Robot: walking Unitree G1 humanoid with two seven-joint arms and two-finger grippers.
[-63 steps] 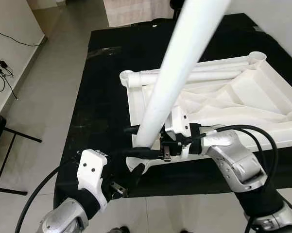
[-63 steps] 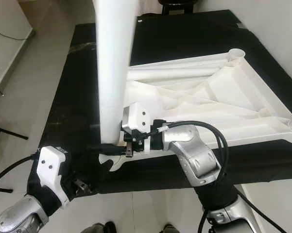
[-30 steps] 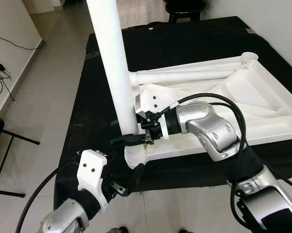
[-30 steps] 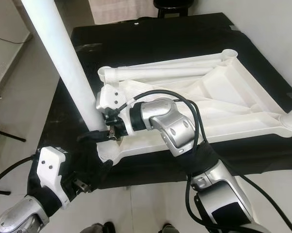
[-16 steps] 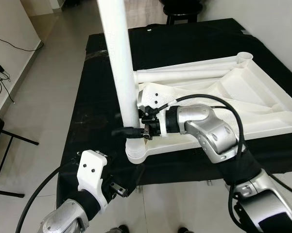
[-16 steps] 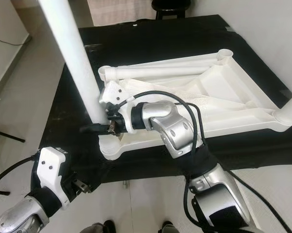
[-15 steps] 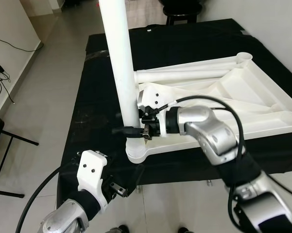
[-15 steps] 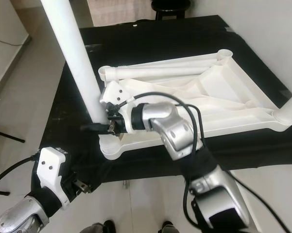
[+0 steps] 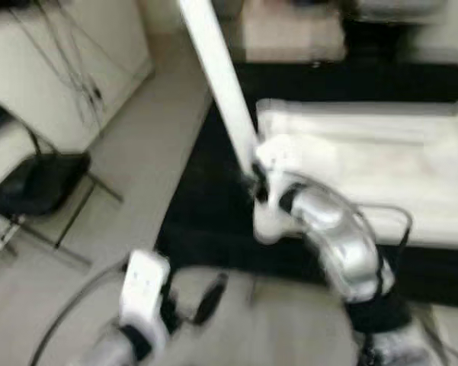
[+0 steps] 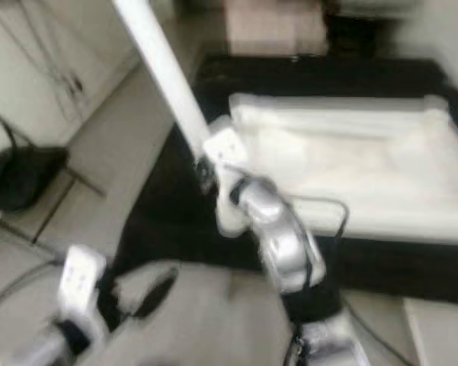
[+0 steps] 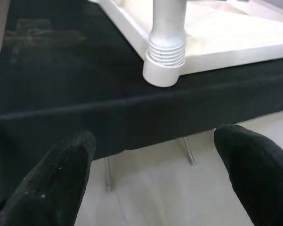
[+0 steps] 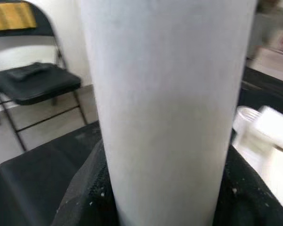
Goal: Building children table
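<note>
Black folding chair (image 9: 38, 187): stood on the pale tiled floor (image 9: 129, 145) at far left, beside a white wall unit; blurred in the head views.

Left gripper (image 11: 157, 181): hung low at the left, off the near edge of the black-draped work surface (image 11: 61, 80), over the floor. Its two black fingers (image 11: 61, 183) were spread wide apart, grasping nothing. Its wrist view looked at the cloth's front edge and the socket beyond.

Long white plastic tube table leg (image 9: 225, 84): rose from the near left corner of the tabletop, leaning toward upper left. Its ribbed lower end (image 11: 168, 47) sat in the round corner socket (image 11: 161, 75), which rested on the black cloth at the surface's edge.

Right gripper (image 9: 257, 187): reached in from the right on its silver arm (image 9: 339, 240), at the leg's lower part just above the socket. In its wrist view the leg sat between the black fingers (image 12: 82, 197), which were clenched against it on both sides.

Upturned white plastic children's tabletop (image 9: 373, 164): lay flat on the black cloth, to the right of the leg; detail lost to blur.
</note>
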